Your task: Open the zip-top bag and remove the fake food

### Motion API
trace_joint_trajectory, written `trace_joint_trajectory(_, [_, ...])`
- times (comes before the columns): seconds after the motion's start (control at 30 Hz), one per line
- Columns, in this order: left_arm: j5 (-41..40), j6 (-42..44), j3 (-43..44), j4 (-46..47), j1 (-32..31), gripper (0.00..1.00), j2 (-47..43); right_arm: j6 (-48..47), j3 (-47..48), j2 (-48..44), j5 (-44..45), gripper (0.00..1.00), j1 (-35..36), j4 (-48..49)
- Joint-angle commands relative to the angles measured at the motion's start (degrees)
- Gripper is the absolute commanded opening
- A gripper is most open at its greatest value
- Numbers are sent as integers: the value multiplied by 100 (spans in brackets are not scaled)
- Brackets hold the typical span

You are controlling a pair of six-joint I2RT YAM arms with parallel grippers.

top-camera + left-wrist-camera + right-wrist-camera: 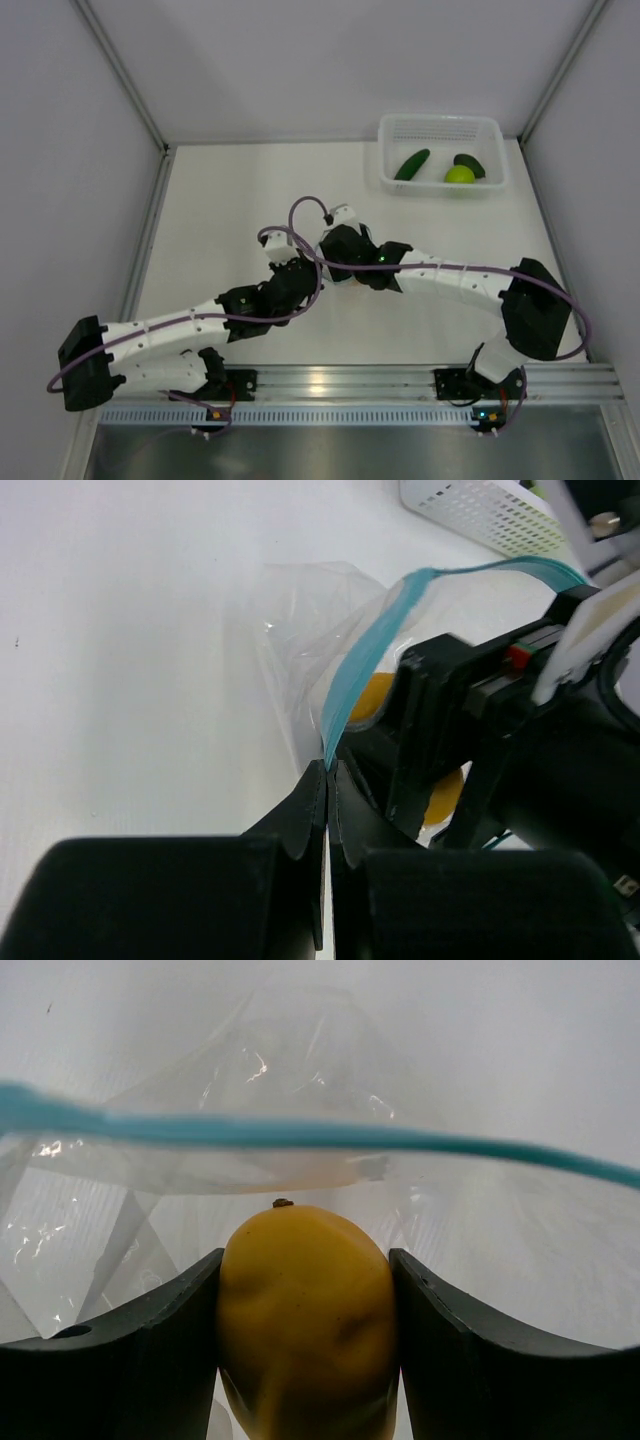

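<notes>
The clear zip-top bag (300, 620) is held up above the white table, its mouth open, and its light blue zip strip (370, 650) runs up and to the right. My left gripper (328, 767) is shut on one end of the strip. My right gripper (305, 1260) reaches inside the bag's mouth, past the strip (300, 1135), and is shut on the orange-yellow oval fruit (305, 1320). The fruit also shows in the left wrist view (375, 695). In the top view both grippers, left (283, 262) and right (345, 240), meet at mid-table and hide the bag.
The white mesh basket (440, 125) stands at the back right. It holds the long cucumber (411, 164), the lime-green ball (460, 174) and the dark green oval (470, 163). Its corner shows in the left wrist view (480, 510). Grey walls enclose the table.
</notes>
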Motion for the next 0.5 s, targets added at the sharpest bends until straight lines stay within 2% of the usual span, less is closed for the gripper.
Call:
trace_joint_trajectory(0.0, [-284, 316, 272, 52, 68, 0, -136, -501, 362, 331, -161, 8, 391, 222])
trace_joint_trajectory(0.2, [-636, 554, 405, 34, 68, 0, -355, -817, 511, 438, -547, 8, 602, 309])
trace_joint_trajectory(0.47, [-821, 387, 150, -45, 244, 0, -707, -1502, -261, -291, -1786, 6, 682, 1170])
